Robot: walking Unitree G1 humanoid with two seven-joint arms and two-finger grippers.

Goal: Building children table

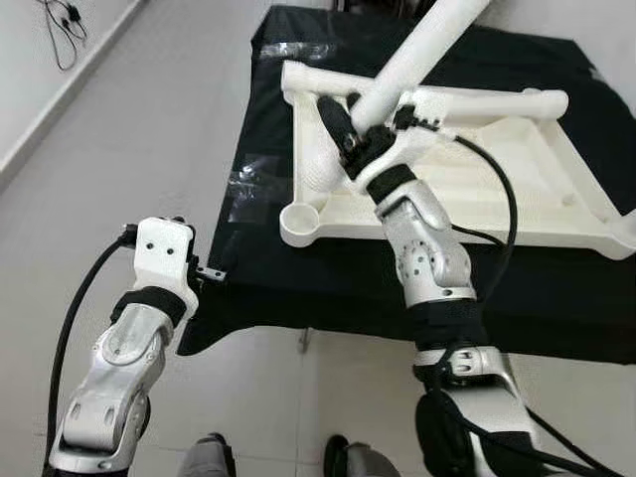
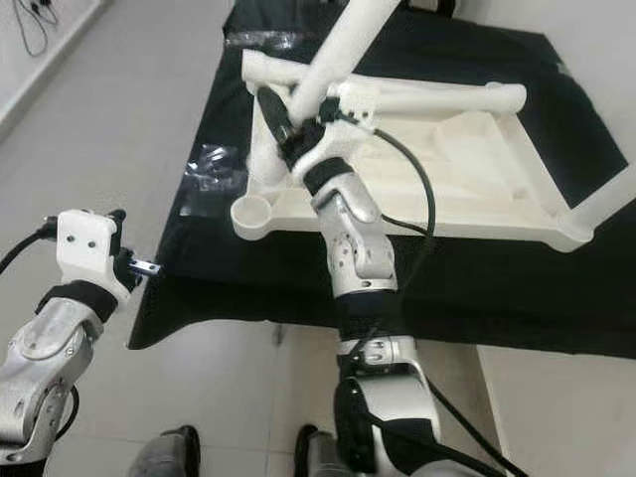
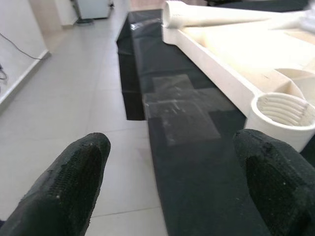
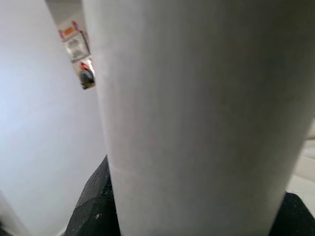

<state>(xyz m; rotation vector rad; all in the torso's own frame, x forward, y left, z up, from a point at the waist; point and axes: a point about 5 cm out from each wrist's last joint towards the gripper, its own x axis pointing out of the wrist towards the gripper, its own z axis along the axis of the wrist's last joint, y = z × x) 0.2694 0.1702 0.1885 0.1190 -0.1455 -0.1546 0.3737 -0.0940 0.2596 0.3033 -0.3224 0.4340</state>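
While right pincer [image 1: 360,127] clamps leg [image 1: 417,55], left pincer [image 3: 172,187] (agape) off-mat.

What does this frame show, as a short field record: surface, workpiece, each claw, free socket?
surface: black cloth-covered table
workpiece: white plastic children's tabletop, lying underside up on the cloth
right claw: shut on a white plastic tube leg, held tilted above the tabletop
left claw: open, off the table's near left edge, holding nothing
free socket: round threaded corner socket, nearest the left claw, no leg in it
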